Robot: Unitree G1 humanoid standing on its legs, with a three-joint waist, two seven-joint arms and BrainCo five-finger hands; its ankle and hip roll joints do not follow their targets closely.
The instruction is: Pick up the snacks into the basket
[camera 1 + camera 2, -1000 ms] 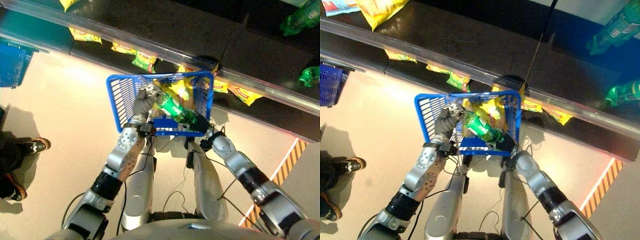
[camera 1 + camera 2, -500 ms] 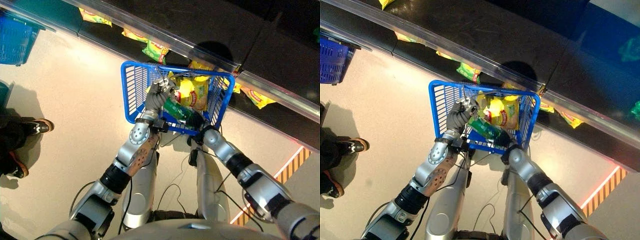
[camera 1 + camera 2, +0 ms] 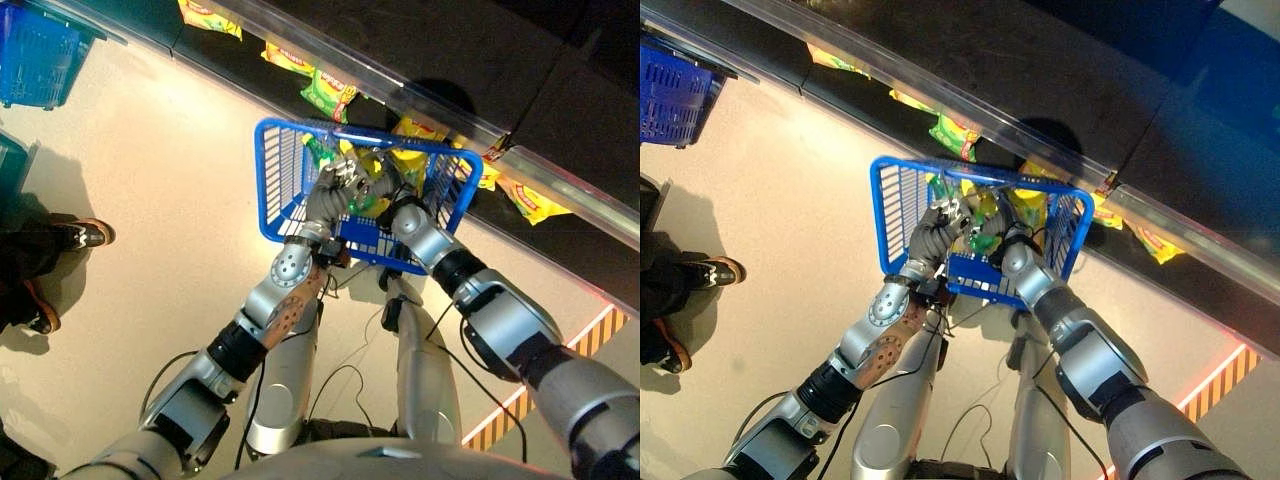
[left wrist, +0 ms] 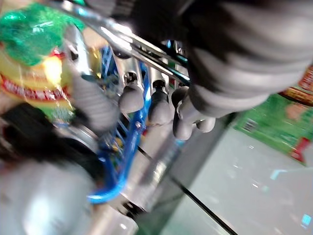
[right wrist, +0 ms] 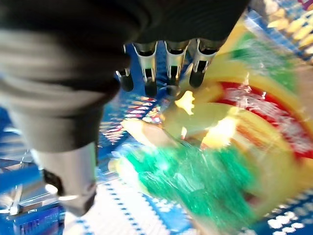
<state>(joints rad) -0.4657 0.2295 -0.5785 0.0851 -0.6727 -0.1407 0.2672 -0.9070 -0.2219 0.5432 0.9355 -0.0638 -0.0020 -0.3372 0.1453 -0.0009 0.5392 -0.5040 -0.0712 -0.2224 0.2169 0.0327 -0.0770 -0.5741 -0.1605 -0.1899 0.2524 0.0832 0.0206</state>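
The left hand (image 3: 330, 196) had its fingers curled round the metal handle of the blue basket (image 3: 283, 168), while the right hand (image 3: 398, 213), fingers relaxed and empty, was over the yellow and green snack bags (image 5: 230, 147) lying inside it.

2 blue baskets (image 3: 290, 165) (image 3: 35, 55), 2 hands (image 3: 335, 195) (image 3: 405, 215).

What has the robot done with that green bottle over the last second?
The right hand has gone from the basket's near rim down inside the blue basket, carrying the green bottle in among the yellow snack bags. The left hand stayed at the basket.
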